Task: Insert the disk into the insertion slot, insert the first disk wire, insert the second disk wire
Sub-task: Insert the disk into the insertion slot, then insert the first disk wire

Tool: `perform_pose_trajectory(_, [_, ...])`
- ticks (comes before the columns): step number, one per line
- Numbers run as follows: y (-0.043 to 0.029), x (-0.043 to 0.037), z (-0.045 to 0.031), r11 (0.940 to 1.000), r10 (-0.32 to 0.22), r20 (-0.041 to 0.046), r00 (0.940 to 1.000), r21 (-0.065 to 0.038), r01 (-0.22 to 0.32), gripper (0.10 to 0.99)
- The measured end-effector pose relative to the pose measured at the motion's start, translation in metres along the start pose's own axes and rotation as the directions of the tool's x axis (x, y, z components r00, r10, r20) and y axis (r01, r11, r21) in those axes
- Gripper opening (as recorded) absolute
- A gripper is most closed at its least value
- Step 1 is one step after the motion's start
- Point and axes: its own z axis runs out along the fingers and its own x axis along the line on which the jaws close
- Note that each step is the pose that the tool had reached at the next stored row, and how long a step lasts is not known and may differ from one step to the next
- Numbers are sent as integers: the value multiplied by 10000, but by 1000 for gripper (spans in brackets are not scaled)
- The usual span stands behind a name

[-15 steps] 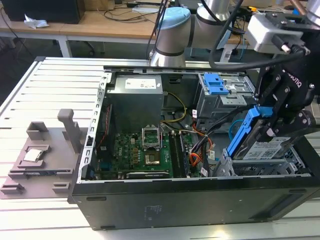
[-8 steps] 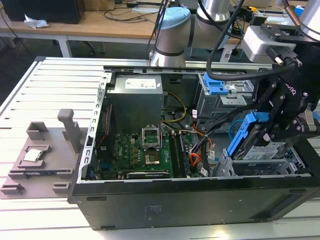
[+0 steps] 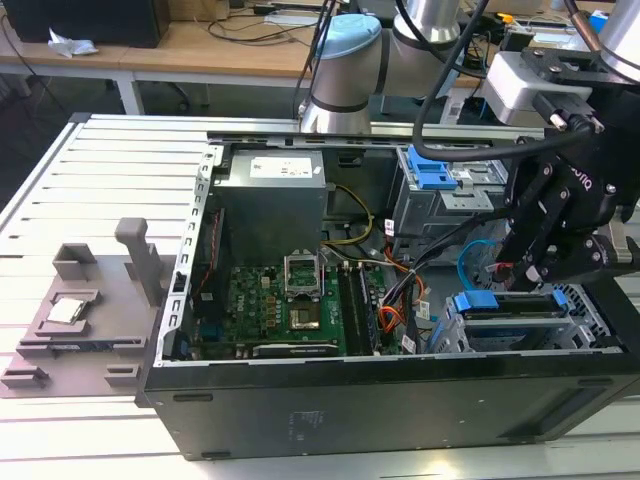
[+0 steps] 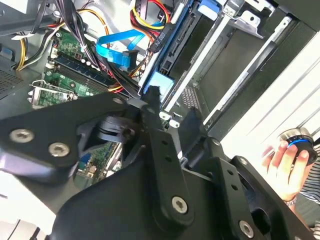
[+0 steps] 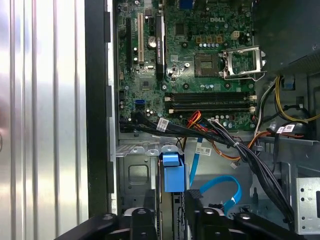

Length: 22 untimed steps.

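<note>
The computer case [image 3: 350, 400] stands open on the slatted worktop [image 3: 120, 160]. Its drive cage [image 3: 590, 320] sits in the corner of the case closest to the worktop's near edge, at the exterior view's right. The disk [image 3: 505, 303] lies in that cage in its blue carrier. The gripper [image 3: 530, 272] hangs directly over it, right at the carrier's blue tab. The jaws are partly open.

I judge that the first step, seating the disk, is the one in hand and is nearly finished. Neither wire looks plugged in. Any further push would need to run straight along the cage's rails and keep clear of the loose cable beside it.

The first wrist view looks down on the motherboard [image 5: 200, 50]. The red-orange wire bundle [image 5: 193, 120] crosses near the cage there, and the light-blue cable [image 5: 226, 179] loops just beside the blue tab. The second wrist view looks along the disk's dark edge into the cage. Beyond the case wall it also shows a person's hand [image 4: 287, 167] resting on a round blue-and-black knob [image 4: 299, 137]. The exterior view gives the whole layout, including a grey plastic holder [image 3: 85, 310] at the worktop's far side from the cage.
</note>
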Motion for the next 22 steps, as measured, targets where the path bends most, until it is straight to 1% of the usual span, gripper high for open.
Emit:
perform_pose_trajectory(1, [0,0,0,10000,0,0,10000,0,0,361])
perform_pose_trajectory(5, [0,0,1,10000,0,0,10000,0,0,118])
perform_pose_trajectory(6, [0,0,1,10000,0,0,10000,0,0,106])
perform_pose_trajectory(19, [-1,0,4,10000,1,1,10000,0,-1,106])
perform_pose_trajectory(20, [-16,0,5,10000,0,3,10000,0,0,106])
perform_pose_trajectory(21, [-66,-4,2,10000,1,1,10000,0,-1,106])
perform_pose_trajectory(22, [-150,-12,-2,10000,2,1,10000,-4,-2,106])
